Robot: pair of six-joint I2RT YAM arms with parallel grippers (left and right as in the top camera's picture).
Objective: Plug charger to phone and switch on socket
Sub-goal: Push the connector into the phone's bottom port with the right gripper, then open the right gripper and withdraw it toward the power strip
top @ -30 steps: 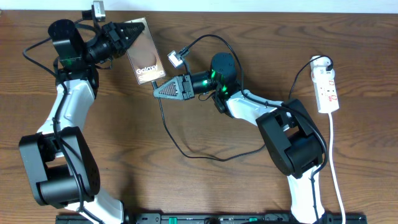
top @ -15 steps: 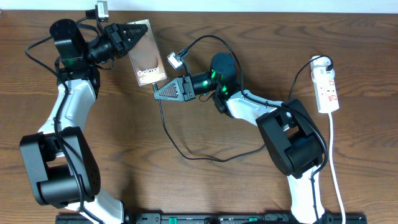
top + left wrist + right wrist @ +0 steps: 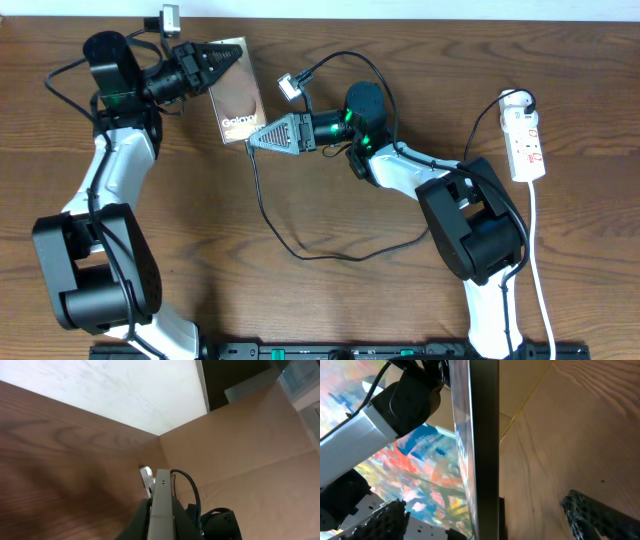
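My left gripper (image 3: 225, 57) is shut on the top edge of the phone (image 3: 238, 95), a brown slab with white "Galaxy" lettering, tilted at the back of the table. Seen from the left wrist, the phone (image 3: 162, 485) runs edge-on between that gripper's (image 3: 160, 505) fingers. My right gripper (image 3: 255, 138) is at the phone's lower edge and stands open; its fingers (image 3: 387, 515) are spread wide either side of the phone's edge (image 3: 485, 420). The charger cable (image 3: 262, 200) runs down from that lower edge and loops right; its tip is hidden. The white socket (image 3: 527, 140) lies at the far right.
A thick white cord (image 3: 538, 260) runs from the socket toward the front edge. A black plug (image 3: 516, 99) sits in the socket's far end. The charger's loop (image 3: 340, 253) lies mid-table between the two arm bases.
The right gripper has opened; earlier its jaws were shut at the phone's lower edge. It has shifted slightly up. The left gripper keeps its hold.
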